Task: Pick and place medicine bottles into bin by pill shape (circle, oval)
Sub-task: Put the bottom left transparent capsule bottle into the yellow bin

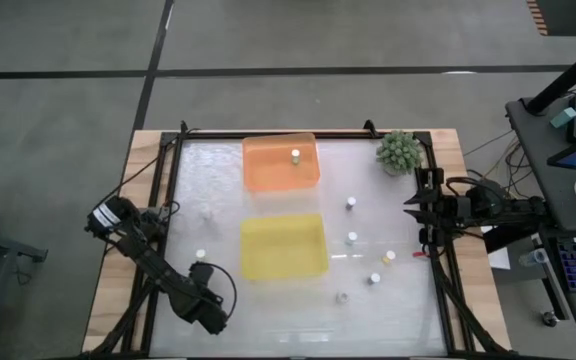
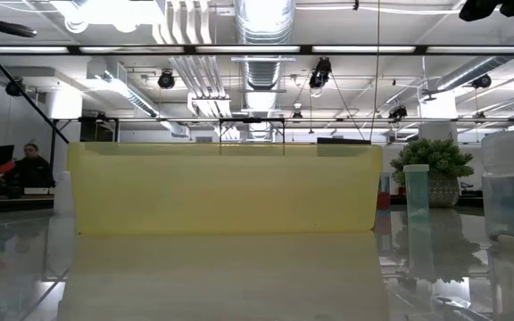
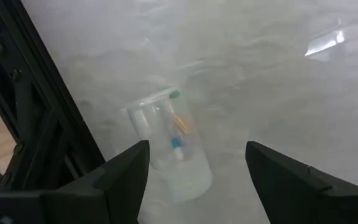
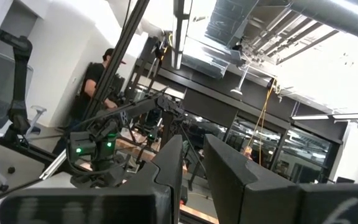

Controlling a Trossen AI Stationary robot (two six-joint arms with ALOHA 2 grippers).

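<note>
Left gripper [image 3: 194, 171] hangs wide open over a small bottle [image 3: 169, 143] at eight o'clock on the table [image 1: 218, 180]; it looks light and slippery, so grab its middle.

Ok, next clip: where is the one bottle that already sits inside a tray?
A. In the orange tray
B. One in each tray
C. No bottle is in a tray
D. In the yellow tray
A. The high view shows a single medicine bottle standing inside the orange tray, while the yellow tray holds none and the other bottles stand on the table.
</note>
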